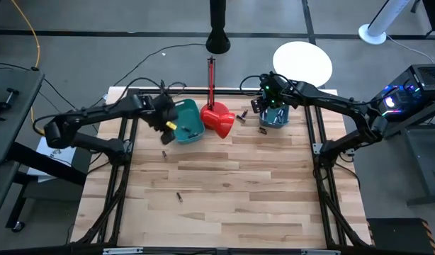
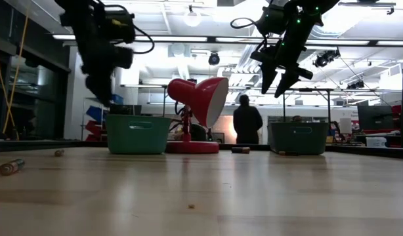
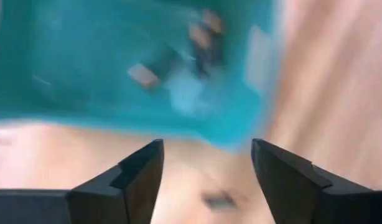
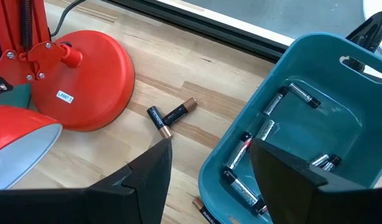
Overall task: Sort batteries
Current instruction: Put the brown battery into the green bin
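Hovering my right claw (image 4: 209,180), wide and empty, above two crossed batteries (image 4: 171,116) between lamp base (image 4: 85,78) and right bin (image 4: 340,56); left claw (image 3: 206,171) wide too.

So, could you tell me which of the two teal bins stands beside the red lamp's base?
The left bin, by the left gripper. It stands beside the lamp's base; the right bin sits further over, by the right gripper.

Red lamp (image 1: 219,117) between teal bins (image 1: 189,120); person (image 2: 247,120) behind.
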